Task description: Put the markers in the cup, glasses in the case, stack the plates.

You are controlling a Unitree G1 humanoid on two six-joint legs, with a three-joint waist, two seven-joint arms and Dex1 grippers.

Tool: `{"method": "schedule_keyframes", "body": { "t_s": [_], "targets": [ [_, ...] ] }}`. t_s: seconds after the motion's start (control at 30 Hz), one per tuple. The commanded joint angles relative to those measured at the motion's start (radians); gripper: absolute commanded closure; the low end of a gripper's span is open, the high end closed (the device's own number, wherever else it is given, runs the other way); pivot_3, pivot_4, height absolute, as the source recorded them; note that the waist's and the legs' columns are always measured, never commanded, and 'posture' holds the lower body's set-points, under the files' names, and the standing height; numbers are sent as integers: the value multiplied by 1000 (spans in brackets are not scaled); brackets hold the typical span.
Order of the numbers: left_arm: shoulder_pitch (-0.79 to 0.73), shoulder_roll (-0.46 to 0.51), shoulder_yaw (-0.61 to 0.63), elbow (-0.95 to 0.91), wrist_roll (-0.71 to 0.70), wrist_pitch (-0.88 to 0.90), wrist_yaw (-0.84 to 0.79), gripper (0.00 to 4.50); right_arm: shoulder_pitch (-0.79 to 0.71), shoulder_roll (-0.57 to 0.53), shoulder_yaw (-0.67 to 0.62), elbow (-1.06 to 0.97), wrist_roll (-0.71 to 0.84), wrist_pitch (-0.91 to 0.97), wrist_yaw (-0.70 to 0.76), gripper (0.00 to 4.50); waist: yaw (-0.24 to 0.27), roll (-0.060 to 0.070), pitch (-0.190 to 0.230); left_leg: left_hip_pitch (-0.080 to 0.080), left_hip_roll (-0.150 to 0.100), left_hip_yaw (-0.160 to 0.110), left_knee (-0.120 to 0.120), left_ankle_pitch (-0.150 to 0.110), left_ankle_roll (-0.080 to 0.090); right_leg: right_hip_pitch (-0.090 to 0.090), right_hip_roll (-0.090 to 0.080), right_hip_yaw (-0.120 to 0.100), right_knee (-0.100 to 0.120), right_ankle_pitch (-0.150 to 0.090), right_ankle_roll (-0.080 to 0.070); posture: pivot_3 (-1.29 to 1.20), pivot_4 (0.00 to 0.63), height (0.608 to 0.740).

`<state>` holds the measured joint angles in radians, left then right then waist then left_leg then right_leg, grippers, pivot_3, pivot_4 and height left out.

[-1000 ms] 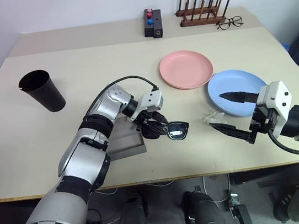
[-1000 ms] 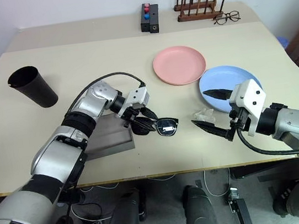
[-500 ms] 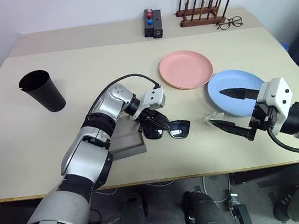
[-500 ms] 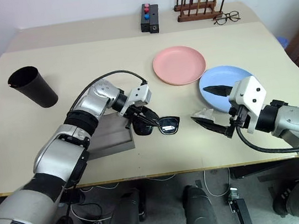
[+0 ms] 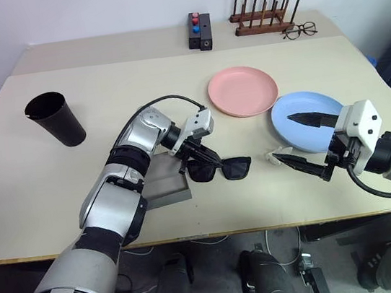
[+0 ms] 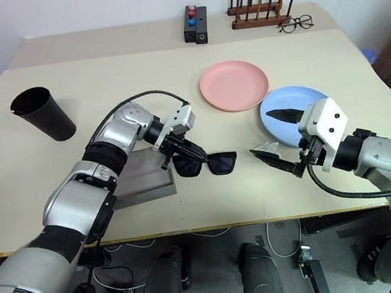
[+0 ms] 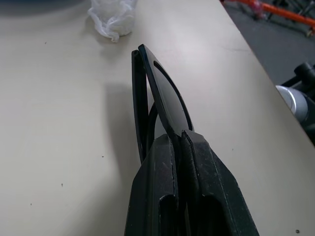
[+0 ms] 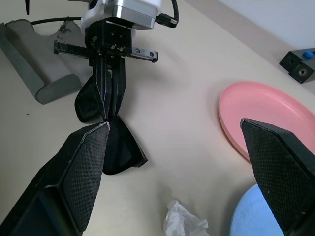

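L fingers [image 7: 170,191] pinched on sunglasses [image 7: 160,98] above table [image 7: 59,147], crumpled white wrapper [image 7: 114,17] beyond.

Grey case [image 5: 164,182] partly hidden behind left arm. Left claw [image 7: 179,142] covers middle of sunglasses [image 5: 220,169].

Robot test lab or plain workroom, wide beige desk [image 5: 55,181] against a bare white wall at the frame's top, small props laid out, wooden peg rack [image 5: 261,15] upper right, cables on the floor beneath
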<state>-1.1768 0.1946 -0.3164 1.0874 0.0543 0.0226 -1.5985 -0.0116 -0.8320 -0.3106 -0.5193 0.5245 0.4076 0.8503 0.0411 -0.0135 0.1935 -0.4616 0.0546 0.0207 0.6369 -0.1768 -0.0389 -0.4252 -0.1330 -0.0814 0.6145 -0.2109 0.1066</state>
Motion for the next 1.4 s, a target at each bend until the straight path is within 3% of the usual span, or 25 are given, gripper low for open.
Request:
{"method": "schedule_keyframes", "body": {
  "t_s": [0.03,0.27,0.73,1.0,1.27,1.4],
  "targets": [
    [-65,-3,51,-9,-31,68,11,4449,-14,8,-4,-8,1,-16,-8,122,0,0,0,0,0,0,0,0,0,0,0,0,0,0,0,0,150,740],
    [-135,58,24,-47,-138,256,-16,4449,-29,14,10,7,-2,-22,-8,122,-4,0,0,0,0,0,0,0,0,0,0,0,0,0,0,0,150,740],
    [-127,302,-40,-214,-427,581,-16,4449,-73,27,52,50,-13,-41,12,122,-3,0,0,-1,0,0,0,0,0,-1,0,0,1,0,0,0,150,740],
    [-44,518,-174,-429,-601,699,-16,4449,-95,22,65,69,-13,-44,26,122,-5,0,0,0,0,0,-1,0,0,-1,0,0,1,0,0,0,150,740],
    [30,728,-267,-586,-731,725,-16,4449,-107,27,74,72,-9,-39,30,122,-4,0,0,-1,0,0,-1,0,0,-2,0,0,0,0,0,0,150,740],
    [86,785,-336,-620,-734,631,-16,4449,-114,31,85,78,-11,-42,32,122,-3,1,0,0,1,0,-2,0,0,-2,0,0,1,0,-1,0,150,740]
  ]
}}
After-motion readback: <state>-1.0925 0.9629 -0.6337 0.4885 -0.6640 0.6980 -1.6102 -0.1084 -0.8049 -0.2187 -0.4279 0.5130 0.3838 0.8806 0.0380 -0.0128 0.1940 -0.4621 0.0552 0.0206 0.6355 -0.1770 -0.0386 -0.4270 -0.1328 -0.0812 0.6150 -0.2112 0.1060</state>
